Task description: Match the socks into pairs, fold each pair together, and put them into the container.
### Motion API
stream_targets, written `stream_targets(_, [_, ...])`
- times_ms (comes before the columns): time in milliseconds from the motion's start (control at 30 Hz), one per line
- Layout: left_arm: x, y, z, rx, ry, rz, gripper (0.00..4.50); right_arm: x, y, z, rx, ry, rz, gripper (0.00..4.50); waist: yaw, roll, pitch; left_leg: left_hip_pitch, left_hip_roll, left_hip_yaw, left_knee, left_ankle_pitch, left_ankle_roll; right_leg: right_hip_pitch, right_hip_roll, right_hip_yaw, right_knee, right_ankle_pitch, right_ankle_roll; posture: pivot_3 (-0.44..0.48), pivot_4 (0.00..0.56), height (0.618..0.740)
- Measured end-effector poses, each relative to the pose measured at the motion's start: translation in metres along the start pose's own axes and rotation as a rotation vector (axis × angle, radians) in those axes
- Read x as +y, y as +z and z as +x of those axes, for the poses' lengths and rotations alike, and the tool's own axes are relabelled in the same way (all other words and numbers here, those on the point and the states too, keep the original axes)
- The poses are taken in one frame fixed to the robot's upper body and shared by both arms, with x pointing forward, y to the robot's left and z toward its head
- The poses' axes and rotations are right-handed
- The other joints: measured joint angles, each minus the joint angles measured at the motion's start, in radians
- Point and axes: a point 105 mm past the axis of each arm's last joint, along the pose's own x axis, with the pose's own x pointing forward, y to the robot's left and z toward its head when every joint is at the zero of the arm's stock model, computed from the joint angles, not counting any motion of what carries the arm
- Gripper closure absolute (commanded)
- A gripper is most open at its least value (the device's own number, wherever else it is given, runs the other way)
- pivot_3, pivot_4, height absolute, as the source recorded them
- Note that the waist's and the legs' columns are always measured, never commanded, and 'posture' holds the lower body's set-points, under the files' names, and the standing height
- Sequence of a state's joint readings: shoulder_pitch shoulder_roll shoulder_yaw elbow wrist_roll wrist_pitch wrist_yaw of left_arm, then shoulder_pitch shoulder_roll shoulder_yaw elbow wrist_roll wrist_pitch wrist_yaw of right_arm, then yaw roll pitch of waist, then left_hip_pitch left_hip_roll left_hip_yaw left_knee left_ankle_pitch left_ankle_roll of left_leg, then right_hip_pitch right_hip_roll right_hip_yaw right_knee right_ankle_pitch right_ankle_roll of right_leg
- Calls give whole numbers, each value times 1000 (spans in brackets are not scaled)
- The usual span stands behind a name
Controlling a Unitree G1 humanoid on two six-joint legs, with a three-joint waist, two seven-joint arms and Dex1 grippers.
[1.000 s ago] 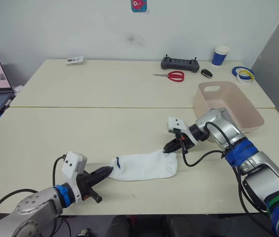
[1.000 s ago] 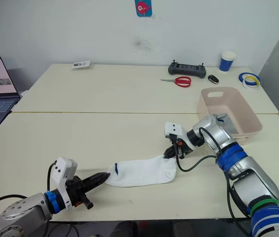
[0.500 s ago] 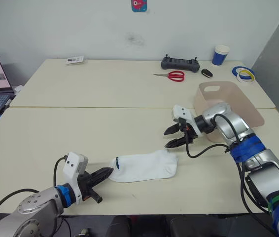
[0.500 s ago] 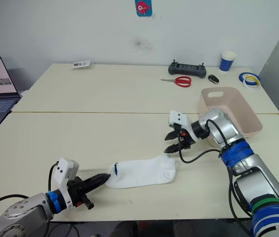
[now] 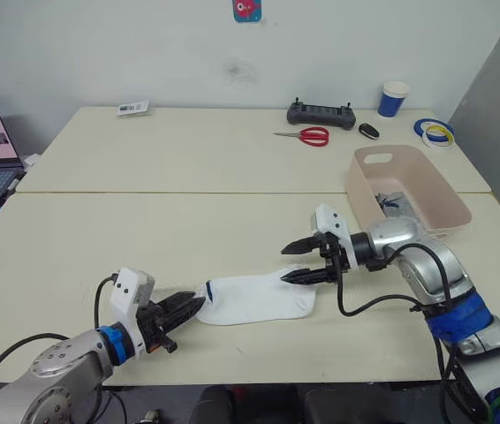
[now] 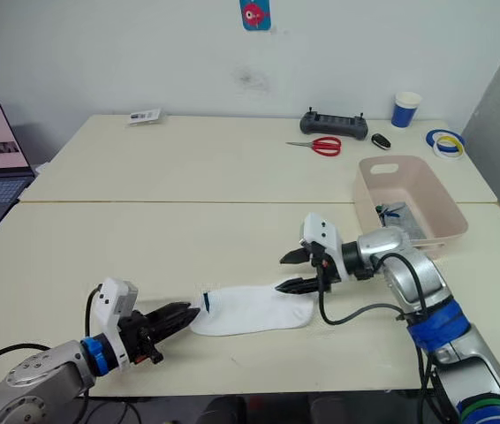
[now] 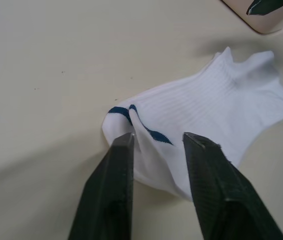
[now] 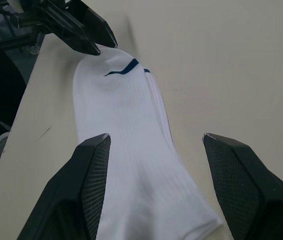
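Now we see the right hand (image 5: 296, 261) spread wide and lowered over the cuff end of the white sock (image 5: 254, 299), one finger above it and one at its edge; half a second ago that hand hung higher and nearer the container (image 5: 409, 184), and a second ago it sat pinched at the sock's end. The sock lies flat on the tabletop (image 5: 188, 230) near the front edge, in the same spot as before. Our left hand (image 5: 185, 307) has crept in since then: its fingers are slightly parted and straddle the sock's other end, where a thin blue line runs, as the left wrist view shows (image 7: 151, 132). The container stands at the right of the tabletop, well apart from the sock, and with the arm moved off we can make out dark fabric (image 6: 390, 212) lying inside it.
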State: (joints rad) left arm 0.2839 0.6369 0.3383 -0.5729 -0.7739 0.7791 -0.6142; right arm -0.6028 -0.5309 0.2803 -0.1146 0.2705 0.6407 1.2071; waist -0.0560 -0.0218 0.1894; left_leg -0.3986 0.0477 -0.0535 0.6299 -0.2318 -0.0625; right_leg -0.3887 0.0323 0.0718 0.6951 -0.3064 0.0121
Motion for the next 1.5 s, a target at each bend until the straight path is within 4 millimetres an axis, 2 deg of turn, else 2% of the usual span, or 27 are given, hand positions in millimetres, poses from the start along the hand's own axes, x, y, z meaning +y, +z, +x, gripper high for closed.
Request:
stream_targets(67, [8, 6, -8, -4, 21, 15, 1381, 2, 0, 0, -15, -7, 5, 1342, 0, 0, 0, 0, 0, 0, 0, 0, 0, 0, 0, 0, 0, 0, -1, 0, 150, 740])
stream_targets(167, [19, 15, -19, -5, 35, 34, 1381, 5, 3, 0, -43, -10, 4, 1342, 0, 0, 0, 0, 0, 1, 0, 0, 0, 0, 0, 0, 0, -1, -1, 0, 150, 740])
stream_targets(300, [21, 34, -19, -56, 7, 94, 1381, 7, 4, 2, -73, -15, -24, 1342, 1, 0, 0, 0, 0, 1, 0, 0, 0, 0, 0, 0, -1, -1, -1, 0, 150, 740])
stream_targets(333, [20, 37, -19, -60, 1, 106, 1552, 8, 3, 3, -79, -17, -28, 1342, 1, 0, 0, 0, -1, 1, 0, 0, 0, 0, 0, 0, -1, -1, -1, 0, 150, 740])
stream_targets(433, [14, 42, -11, -69, -40, 152, 2281, 9, -3, 4, -86, -31, -40, 1973, 3, 0, 0, -1, 0, 1, 0, 0, 0, 0, 0, 0, -2, -1, -1, 0, 150, 740])
stream_targets(567, [-31, 44, 21, -45, -229, 375, 3603, 19, -21, 16, -91, -39, -54, 3413, 13, -1, 0, -1, -1, 2, -1, 0, 0, 1, 0, 0, -3, -1, -1, 0, 150, 740])
stream_targets(667, [-42, 24, 32, 14, -270, 449, 4500, 20, -28, 18, -83, -60, -68, 4475, 2, 0, 0, 0, 0, 4, -1, 0, 0, 0, 0, 1, -3, 0, 0, 0, 150, 740])
stream_targets(800, [-29, 2, 38, 82, -220, 504, 4500, 15, -33, 23, -76, -101, -78, 4475, -1, 0, 0, 0, 1, 0, -2, 0, 0, 0, 1, 1, -1, -1, -1, 0, 150, 740])
stream_targets(867, [-15, -9, 39, 113, -160, 511, 4500, 13, -45, 26, -44, -120, -60, 4475, 0, 0, 0, 0, 1, 0, -2, 0, 0, 0, 1, 1, -1, -1, -2, 0, 150, 740])
stream_targets(967, [1, -14, 42, 108, -93, 514, 4500, 10, -62, 24, -8, -147, -26, 4475, 2, 0, 0, 0, -1, 1, -1, 0, 0, 0, 1, 0, -1, -1, -2, 0, 150, 740])
stream_targets(1133, [5, -15, 44, 83, -75, 513, 4500, 10, -64, 20, 7, -154, -50, 4475, 3, 0, 0, 0, -1, 2, 0, 0, 0, 1, 0, 0, -1, 0, 0, 0, 150, 740])
stream_targets(1400, [5, -17, 45, 58, -74, 453, 4500, 13, -74, -2, 29, -188, -47, 4475, 5, -1, -2, 2, -1, 2, 0, 0, 0, 3, 0, 1, -1, 0, 0, 0, 150, 740])
stream_targets(1500, [5, -16, 43, 55, -87, 428, 4500, 15, -71, -9, 10, -193, -9, 4475, 6, 0, -2, 2, -1, 2, 0, 0, 0, 2, 0, 0, -1, 0, 0, 0, 150, 740])
